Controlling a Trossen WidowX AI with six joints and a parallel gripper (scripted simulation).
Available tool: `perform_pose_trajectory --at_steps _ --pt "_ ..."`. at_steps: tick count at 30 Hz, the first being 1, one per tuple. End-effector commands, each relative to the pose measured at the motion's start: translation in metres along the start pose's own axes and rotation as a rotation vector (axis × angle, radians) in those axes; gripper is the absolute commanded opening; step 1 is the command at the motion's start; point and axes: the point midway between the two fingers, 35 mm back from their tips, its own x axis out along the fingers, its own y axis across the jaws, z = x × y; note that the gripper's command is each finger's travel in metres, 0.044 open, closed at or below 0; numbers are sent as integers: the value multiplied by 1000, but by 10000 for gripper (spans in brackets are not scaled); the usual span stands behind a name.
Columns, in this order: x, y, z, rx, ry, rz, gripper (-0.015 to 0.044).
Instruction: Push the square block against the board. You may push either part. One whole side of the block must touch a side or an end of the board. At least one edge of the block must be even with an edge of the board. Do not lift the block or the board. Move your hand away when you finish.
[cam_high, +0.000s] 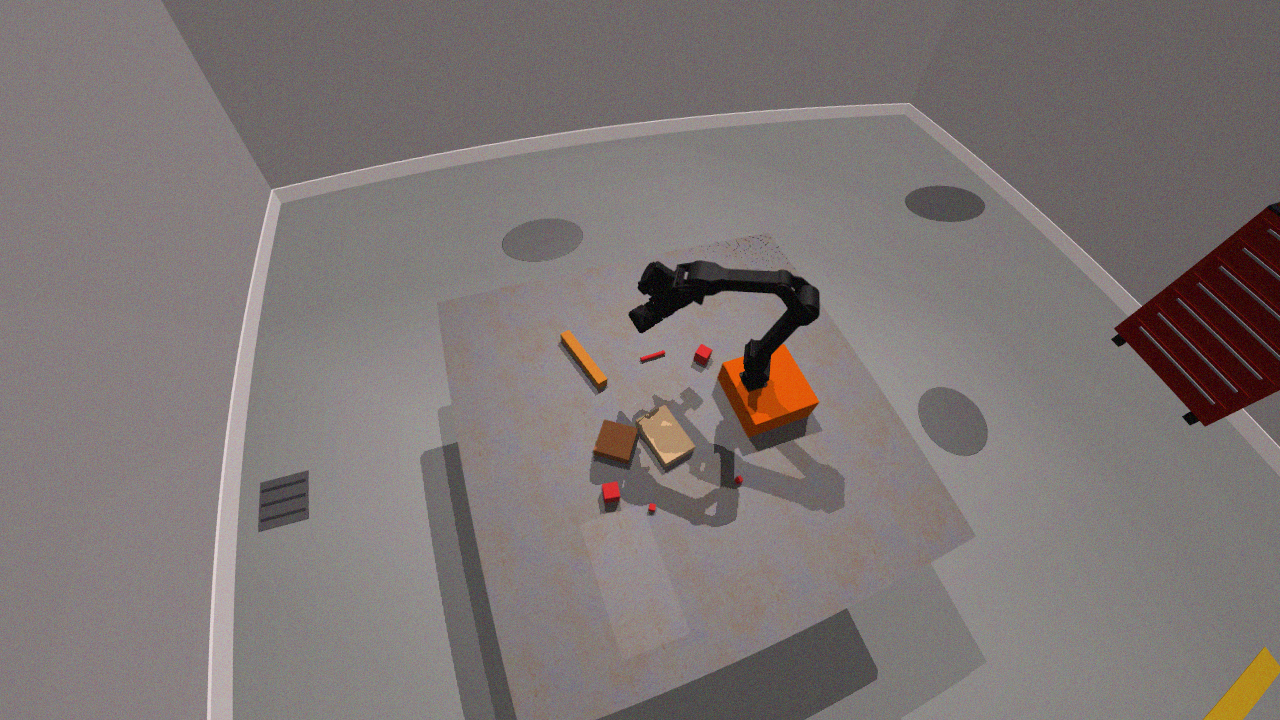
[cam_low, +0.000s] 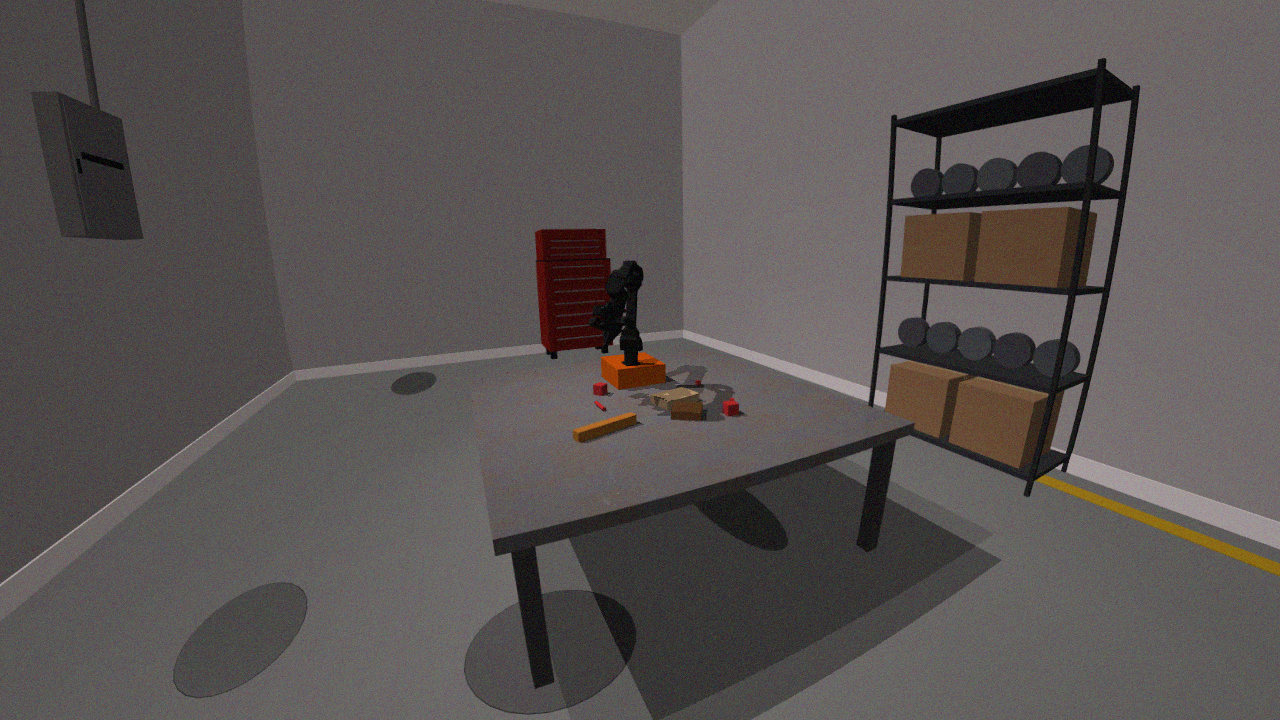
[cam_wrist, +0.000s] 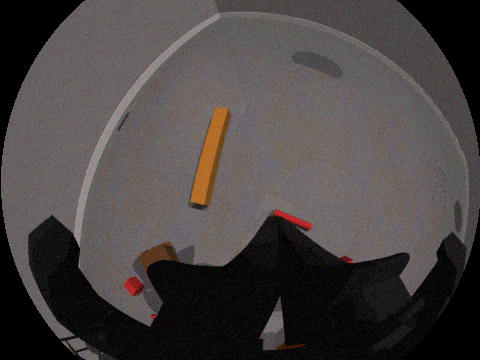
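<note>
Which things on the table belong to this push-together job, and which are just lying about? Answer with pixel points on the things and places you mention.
Part of the job:
- brown square block (cam_high: 616, 440) (cam_low: 687, 414) (cam_wrist: 159, 254)
- tan board (cam_high: 667, 438) (cam_low: 677, 394)

Just lying about:
- orange bar (cam_high: 583, 360) (cam_low: 605, 428) (cam_wrist: 210, 156)
- red stick (cam_high: 652, 356) (cam_low: 599, 405) (cam_wrist: 293, 219)
- two larger red cubes (cam_high: 610, 491) (cam_low: 731, 407) (cam_wrist: 133, 286)
- two tiny red pieces (cam_high: 651, 507) (cam_low: 698, 383) (cam_wrist: 154, 316)

In the wrist view, the pincer (cam_wrist: 278, 220) hid most of the red cube (cam_wrist: 345, 259) at lower right and covered the lower part of the brown square block (cam_wrist: 159, 254) at lower left. The top view's right edge cut off the red tool chest (cam_high: 1203, 322); its bottom edge cropped the counter (cam_high: 554, 626).
</note>
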Motion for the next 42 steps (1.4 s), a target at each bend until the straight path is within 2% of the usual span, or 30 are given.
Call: perform_pose_trajectory --at_steps 1,9,15,19,22,24,42 --pt "26 25 -28 34 110 12 0" --pt "76 71 -112 113 354 -44 0" --pt "101 87 -176 160 490 -139 0" --pt "105 87 -180 161 494 -142 0" --pt "140 83 -199 158 494 -143 0" --pt "150 82 -205 162 494 -143 0" --pt "147 84 -211 162 494 -143 0"
